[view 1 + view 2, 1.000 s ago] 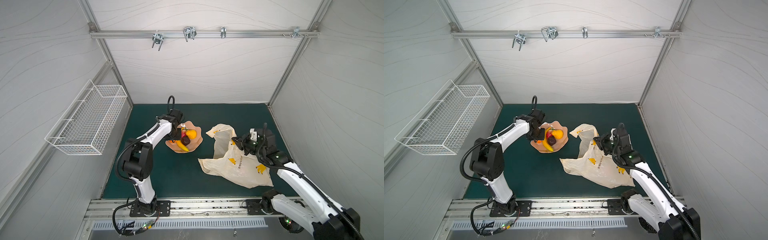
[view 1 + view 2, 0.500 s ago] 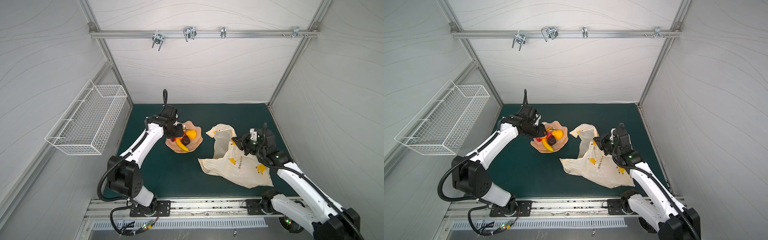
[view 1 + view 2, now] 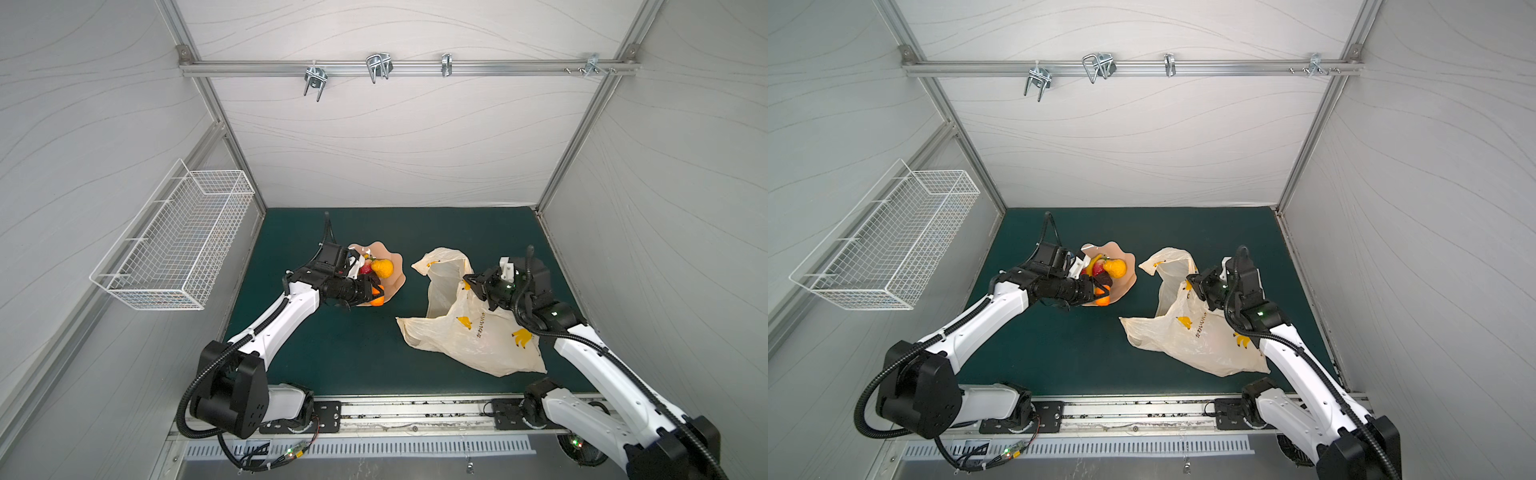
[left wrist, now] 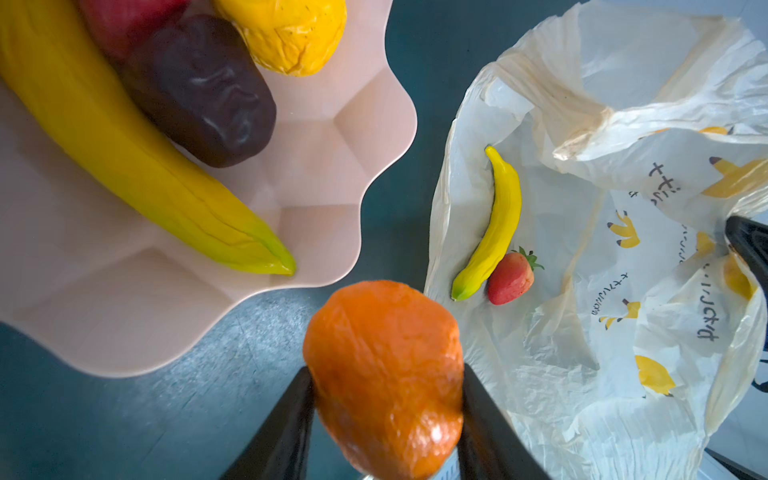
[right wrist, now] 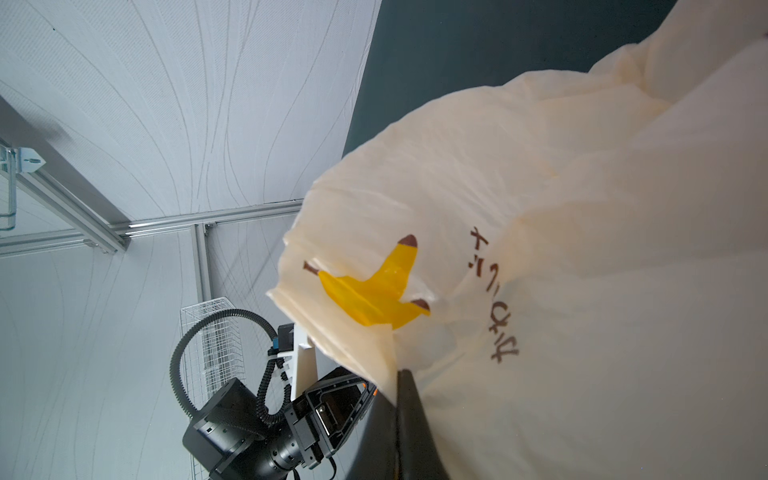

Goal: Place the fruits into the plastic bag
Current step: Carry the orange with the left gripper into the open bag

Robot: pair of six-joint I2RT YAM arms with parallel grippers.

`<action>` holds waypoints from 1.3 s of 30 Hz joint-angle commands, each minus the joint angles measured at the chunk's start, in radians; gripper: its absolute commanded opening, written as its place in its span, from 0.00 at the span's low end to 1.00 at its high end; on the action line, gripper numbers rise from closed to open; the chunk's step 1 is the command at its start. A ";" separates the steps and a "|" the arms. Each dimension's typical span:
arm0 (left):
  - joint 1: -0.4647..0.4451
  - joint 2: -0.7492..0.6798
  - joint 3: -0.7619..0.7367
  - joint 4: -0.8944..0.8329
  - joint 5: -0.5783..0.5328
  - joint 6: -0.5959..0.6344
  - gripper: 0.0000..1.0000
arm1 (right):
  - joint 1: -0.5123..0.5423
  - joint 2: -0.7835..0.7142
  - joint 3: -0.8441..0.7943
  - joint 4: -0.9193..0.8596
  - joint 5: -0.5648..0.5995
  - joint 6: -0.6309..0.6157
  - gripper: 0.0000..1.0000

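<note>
Orange (image 4: 384, 374) in left fingers (image 4: 282, 436); right fingers (image 5: 409, 415) pinch bag (image 5: 582, 249) (banana (image 4: 498, 224), strawberry (image 4: 511, 278) inside: left-wrist only).

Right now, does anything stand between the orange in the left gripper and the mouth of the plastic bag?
Nothing visible. Only bare green mat separates the orange, clamped in the left gripper, from the plastic bag, whose mouth the right gripper holds lifted. The pink bowl sits aside.

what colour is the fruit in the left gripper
Orange; the fruit shows best in the left wrist view.
</note>
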 commanded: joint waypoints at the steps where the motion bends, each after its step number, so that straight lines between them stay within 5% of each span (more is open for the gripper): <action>1: -0.005 -0.015 0.005 0.128 0.052 -0.037 0.37 | -0.006 -0.014 0.004 -0.009 0.007 0.003 0.00; 8: -0.058 0.039 0.035 0.195 0.095 -0.028 0.36 | -0.006 -0.017 0.002 -0.012 0.006 0.005 0.00; 18: -0.279 0.125 0.044 0.362 0.093 -0.093 0.34 | -0.005 -0.023 0.004 -0.009 0.006 0.006 0.00; 39: -0.534 0.364 0.245 0.211 0.009 0.096 0.31 | 0.007 -0.031 0.007 -0.010 0.022 0.012 0.00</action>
